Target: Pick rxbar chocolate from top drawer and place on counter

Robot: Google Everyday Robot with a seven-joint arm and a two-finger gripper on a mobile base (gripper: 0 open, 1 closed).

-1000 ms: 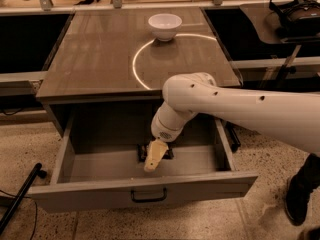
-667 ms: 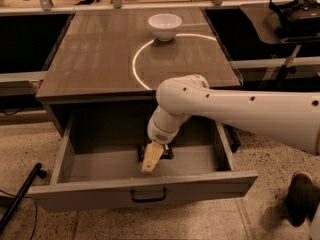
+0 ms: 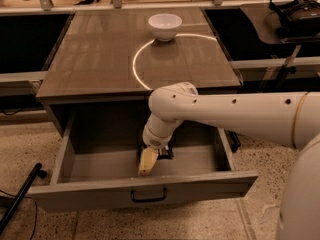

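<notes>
The top drawer [image 3: 75, 196] stands pulled open below the counter [image 3: 90, 59]. My gripper [image 3: 148, 163] reaches down into the drawer, near its middle and close to the front panel. A small dark shape [image 3: 166, 153], which looks like the rxbar chocolate, lies on the drawer floor right at the gripper and is mostly hidden by it. The gripper is open and does not hold it. The white arm [image 3: 225, 109] comes in from the right, over the drawer's right half.
A white bowl [image 3: 165, 26] sits at the back of the counter on the bright curved line [image 3: 136, 66]. A dark handle [image 3: 148, 195] is on the drawer front. A black pole [image 3: 20, 196] lies on the floor at left. A side table with a headset [image 3: 295, 11] stands at right.
The arm's elbow has swung a little to the left, and the gripper has shifted slightly left and toward the drawer front. The dark shape stays beneath it.
</notes>
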